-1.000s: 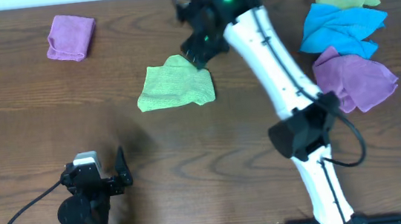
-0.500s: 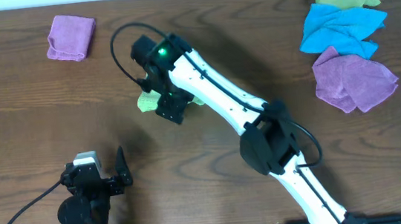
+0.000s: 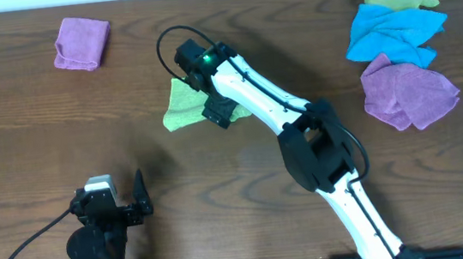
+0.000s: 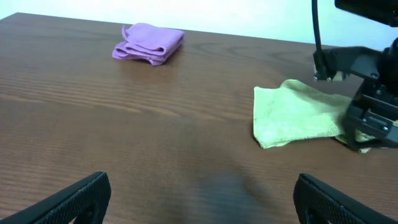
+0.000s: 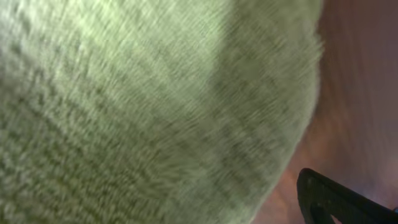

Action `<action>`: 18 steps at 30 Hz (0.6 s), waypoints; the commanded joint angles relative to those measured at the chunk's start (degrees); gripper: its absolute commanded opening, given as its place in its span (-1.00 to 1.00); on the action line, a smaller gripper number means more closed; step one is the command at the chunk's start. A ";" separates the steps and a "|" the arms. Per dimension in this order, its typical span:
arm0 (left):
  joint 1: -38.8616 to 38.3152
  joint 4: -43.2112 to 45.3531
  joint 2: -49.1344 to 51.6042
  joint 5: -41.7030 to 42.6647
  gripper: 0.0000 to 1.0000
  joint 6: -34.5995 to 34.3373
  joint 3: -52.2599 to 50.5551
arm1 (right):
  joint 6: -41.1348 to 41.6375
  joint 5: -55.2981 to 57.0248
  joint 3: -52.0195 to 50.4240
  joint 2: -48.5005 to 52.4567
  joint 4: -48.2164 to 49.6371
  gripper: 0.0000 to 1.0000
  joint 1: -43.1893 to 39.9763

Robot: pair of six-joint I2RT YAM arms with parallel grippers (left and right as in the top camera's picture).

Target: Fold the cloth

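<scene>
The right gripper (image 3: 219,111) sits on the green cloth (image 3: 179,109); I cannot tell whether it grips. The left gripper (image 4: 199,193) gapes empty.

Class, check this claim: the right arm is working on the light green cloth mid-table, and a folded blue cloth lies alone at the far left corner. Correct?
Not quite. The folded cloth at the far left corner is purple, not blue, as the overhead view shows. The right gripper is indeed at the light green cloth.

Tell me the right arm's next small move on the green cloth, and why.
Probably close the right gripper on the cloth and lift it. The light green cloth lies rumpled, not yet neatly folded, with the gripper low over its right edge; whether the jaws hold it isn't visible.
</scene>
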 commanded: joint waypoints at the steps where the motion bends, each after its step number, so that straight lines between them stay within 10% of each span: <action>1: 0.31 -0.37 -0.33 0.15 0.91 -0.63 -1.25 | 0.92 3.43 1.40 -2.08 1.92 0.48 -0.20; 5: 0.31 -0.37 -0.33 0.17 0.91 -0.63 -1.25 | 0.94 5.51 2.21 -2.08 3.45 -0.97 -1.60; 18: 0.31 -0.37 -0.33 0.17 0.91 -0.63 -1.25 | -1.27 14.62 19.34 -8.09 -2.47 -0.98 -8.76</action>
